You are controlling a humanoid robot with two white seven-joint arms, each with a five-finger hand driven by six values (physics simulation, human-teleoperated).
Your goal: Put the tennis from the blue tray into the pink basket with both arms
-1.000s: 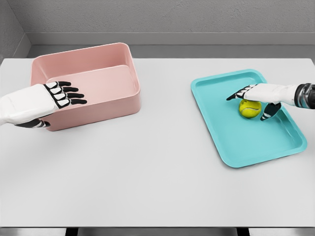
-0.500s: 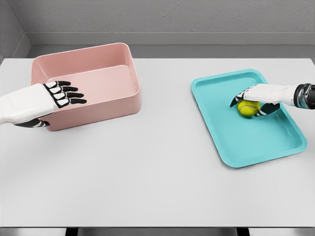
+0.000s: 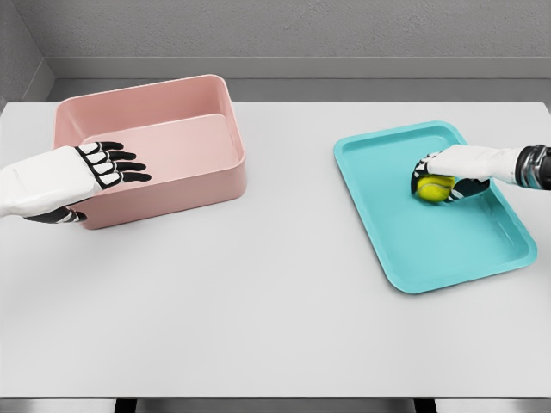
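Grasp closed on the ball
Our right hand curled its fingers around the ball in the tray; left hand stayed spread at the basket. Lift next.

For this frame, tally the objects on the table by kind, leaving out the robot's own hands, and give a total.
Rectangular pink plastic basket: 1
Flat blue-green tray: 1
Yellow-green tennis ball, lying in the tray with the right hand curled over it: 1
Total: 3
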